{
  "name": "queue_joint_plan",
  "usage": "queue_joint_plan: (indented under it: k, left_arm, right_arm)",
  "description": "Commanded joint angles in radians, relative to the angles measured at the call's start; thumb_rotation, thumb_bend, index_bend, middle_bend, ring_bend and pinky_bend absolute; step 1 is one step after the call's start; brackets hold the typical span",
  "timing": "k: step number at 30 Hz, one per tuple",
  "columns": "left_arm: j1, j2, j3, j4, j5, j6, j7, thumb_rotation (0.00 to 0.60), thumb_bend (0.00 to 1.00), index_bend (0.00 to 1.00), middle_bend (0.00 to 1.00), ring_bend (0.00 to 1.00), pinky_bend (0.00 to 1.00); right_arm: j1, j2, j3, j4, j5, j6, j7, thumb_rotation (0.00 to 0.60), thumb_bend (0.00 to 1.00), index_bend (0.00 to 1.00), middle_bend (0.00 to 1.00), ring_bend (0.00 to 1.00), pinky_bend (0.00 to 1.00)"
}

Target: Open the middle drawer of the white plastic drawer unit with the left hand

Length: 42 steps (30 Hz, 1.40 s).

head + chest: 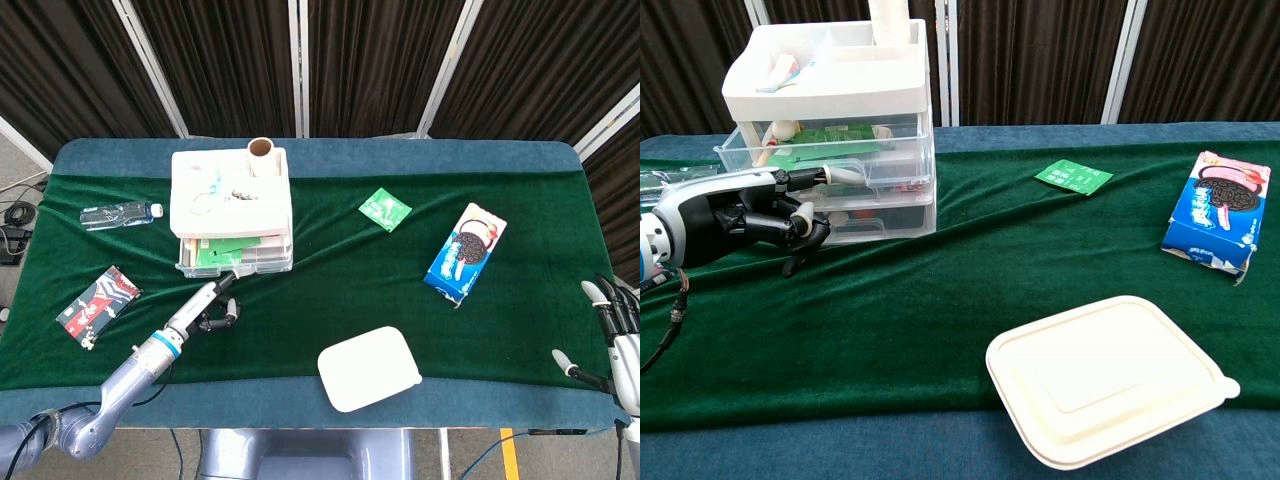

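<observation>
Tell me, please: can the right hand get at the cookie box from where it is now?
Probably yes. The right hand sits open at the table's right edge, and only bare green cloth lies between it and the cookie box.

The left hand (210,309) reached toward the front of the white plastic drawer unit (231,207), one finger stretched to the unit's front and the others curled below it. A drawer (228,257) stuck out of the unit toward the hand, with green contents showing inside. A cardboard tube (262,152) stood on the unit's top, beyond the hand. A water bottle (119,214) lay up and left of the hand, and a red-patterned packet (97,305) lay to its left. A white lidded container (369,368) sat to its lower right. Farther right lay a green sachet (385,209) and a blue cookie box (465,253). The right hand (617,337) rested at the table's far right edge, fingers apart, holding nothing.
</observation>
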Motion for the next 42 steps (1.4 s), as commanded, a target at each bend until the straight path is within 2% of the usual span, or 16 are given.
queue_joint_plan:
  k: [1, 10, 18, 24, 32, 35, 37, 42]
  left_arm:
    - [0.001, 0.000, 0.003, 0.002, 0.002, 0.002, -0.004, 0.600, 0.88, 0.16, 0.77, 0.63, 0.66]
    - [0.008, 0.005, 0.016, 0.011, 0.013, 0.016, -0.024, 0.600, 0.88, 0.15, 0.77, 0.63, 0.66]
    - [0.009, 0.019, 0.027, 0.020, 0.038, 0.027, -0.052, 0.600, 0.88, 0.01, 0.77, 0.63, 0.66]
    - [0.021, 0.033, 0.056, 0.011, 0.063, 0.045, -0.042, 0.600, 0.88, 0.01, 0.77, 0.63, 0.66]
    - [0.084, 0.056, 0.128, -0.030, 0.110, 0.136, 0.058, 0.600, 0.87, 0.10, 0.76, 0.63, 0.63]
    - [0.117, 0.060, 0.145, -0.044, 0.121, 0.190, 0.108, 0.600, 0.87, 0.21, 0.69, 0.57, 0.57]
    - [0.145, 0.060, 0.154, -0.053, 0.130, 0.244, 0.169, 0.600, 0.86, 0.29, 0.61, 0.49, 0.51]
    - [0.193, 0.069, 0.168, -0.091, 0.171, 0.349, 0.315, 0.600, 0.86, 0.29, 0.45, 0.35, 0.42]
  right_arm:
    - [0.000, 0.000, 0.001, 0.000, 0.001, 0.000, 0.001, 0.600, 0.08, 0.06, 0.00, 0.00, 0.00]
    - [0.000, 0.000, 0.000, 0.000, -0.001, -0.001, 0.000, 0.600, 0.08, 0.06, 0.00, 0.00, 0.00]
    - [0.000, -0.002, -0.001, -0.001, -0.003, 0.001, -0.007, 0.600, 0.08, 0.06, 0.00, 0.00, 0.00]
    - [0.000, -0.002, 0.000, -0.001, -0.003, 0.002, -0.006, 0.600, 0.08, 0.06, 0.00, 0.00, 0.00]
    - [0.000, -0.002, -0.001, -0.002, -0.004, 0.001, -0.009, 0.600, 0.08, 0.06, 0.00, 0.00, 0.00]
    - [-0.001, -0.002, -0.001, -0.003, -0.004, 0.004, -0.010, 0.600, 0.08, 0.06, 0.00, 0.00, 0.00]
    - [-0.002, -0.002, -0.001, -0.004, -0.005, 0.005, -0.011, 0.600, 0.08, 0.06, 0.00, 0.00, 0.00]
    - [-0.001, -0.003, -0.002, -0.005, -0.008, 0.004, -0.017, 0.600, 0.08, 0.06, 0.00, 0.00, 0.00]
